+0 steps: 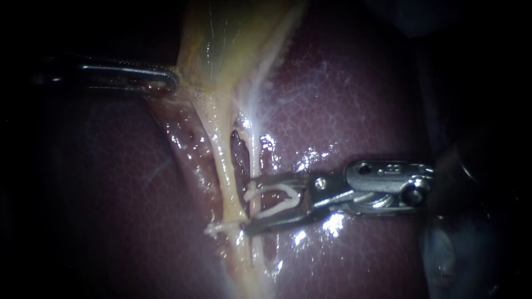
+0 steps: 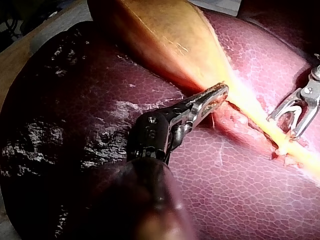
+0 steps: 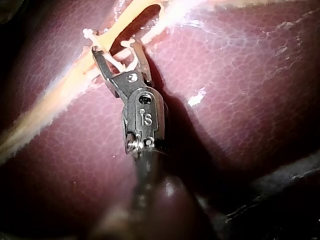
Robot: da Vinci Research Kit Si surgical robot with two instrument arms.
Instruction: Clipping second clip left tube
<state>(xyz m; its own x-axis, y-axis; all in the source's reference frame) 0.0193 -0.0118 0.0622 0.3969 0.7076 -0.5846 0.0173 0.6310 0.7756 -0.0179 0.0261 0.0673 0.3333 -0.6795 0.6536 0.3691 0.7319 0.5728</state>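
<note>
Left tube (image 1: 223, 166): pale yellow, waxy, cord-like strand. It runs down from the yellow-tan glossy gallbladder (image 1: 227, 44) across the dark maroon, wet, finely mottled liver (image 1: 360, 111). It sits mid endoscope view, just beside the thinner whitish right tube (image 1: 254, 152), with frayed pale membrane between the two.

Progress: one small white plastic clip (image 1: 220, 227) looks seated across the left tube low down, pressed flat. The second is not on yet.

Right tool (image 1: 249, 206): shiny steel with a hinged head, coming in from the right. Its jaws are spread wide with a second white V-shaped clip (image 1: 274, 209) cradled inside, one leg against each jaw. So it grips that clip, and the clip is unsqueezed. The jaw tips reach the tubes just above the seated clip, and the lower tip is touching it or nearly so. The right tube seems to cross the jaw gap. Cannot tell whether the left tube is inside the clip's mouth.

Judgement: positioning stage. Left to do: get the clip round the left tube, squeeze, let go.

Left tool (image 1: 169, 83): duller grey steel, jaws closed on the gallbladder's lower edge, holding it out sideways. The tubes look taut.

Textures: clips rigid and matte; tubes soft and slick; glare spots all over the wet liver.
</note>
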